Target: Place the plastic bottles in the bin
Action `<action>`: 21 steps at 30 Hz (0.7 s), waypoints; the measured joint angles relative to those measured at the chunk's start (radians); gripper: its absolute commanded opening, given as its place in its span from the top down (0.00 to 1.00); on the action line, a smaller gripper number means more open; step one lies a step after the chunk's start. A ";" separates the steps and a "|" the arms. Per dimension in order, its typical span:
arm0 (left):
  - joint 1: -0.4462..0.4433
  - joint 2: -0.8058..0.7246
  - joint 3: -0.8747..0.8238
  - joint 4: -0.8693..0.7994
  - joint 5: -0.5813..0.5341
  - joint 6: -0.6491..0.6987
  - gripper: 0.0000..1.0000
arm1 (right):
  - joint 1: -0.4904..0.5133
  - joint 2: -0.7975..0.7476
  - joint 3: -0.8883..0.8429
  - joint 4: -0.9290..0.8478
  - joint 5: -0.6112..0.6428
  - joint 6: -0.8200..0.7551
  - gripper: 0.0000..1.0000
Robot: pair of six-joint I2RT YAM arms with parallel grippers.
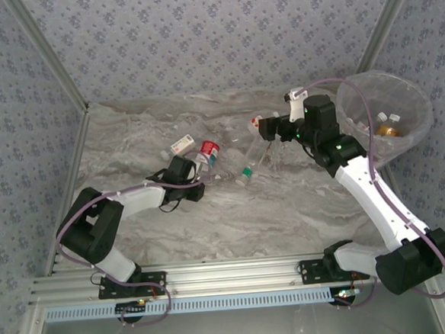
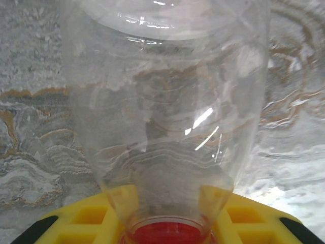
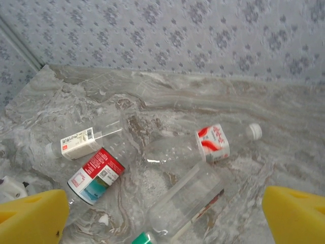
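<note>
My left gripper (image 2: 170,226) is shut on the neck of a clear plastic bottle (image 2: 167,112) with a red cap (image 2: 170,236), and its body reaches away over the marble. From above, the left gripper (image 1: 195,172) sits beside a red-labelled bottle (image 1: 208,150). My right gripper (image 3: 162,208) hangs open above several lying bottles: one white-labelled (image 3: 78,143), one red-labelled (image 3: 96,175), one with a red-and-white label and white cap (image 3: 213,143), one green-capped (image 3: 188,201). From above it (image 1: 269,127) is left of the bin (image 1: 412,96), which holds bottles (image 1: 388,129).
The marble tabletop (image 1: 234,220) is bare in front of the bottle cluster. Patterned walls (image 1: 213,38) close the back and sides. A metal rail (image 1: 230,273) runs along the near edge with both arm bases on it.
</note>
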 measured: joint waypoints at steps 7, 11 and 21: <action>-0.006 -0.134 -0.052 0.059 0.033 -0.008 1.00 | 0.005 0.007 -0.002 -0.026 0.059 0.164 0.00; -0.013 -0.209 -0.084 0.085 0.044 -0.025 1.00 | 0.005 0.006 -0.035 -0.014 0.055 0.264 0.00; -0.033 -0.319 -0.130 0.210 0.140 -0.136 1.00 | 0.022 0.019 -0.114 0.079 -0.063 0.528 0.00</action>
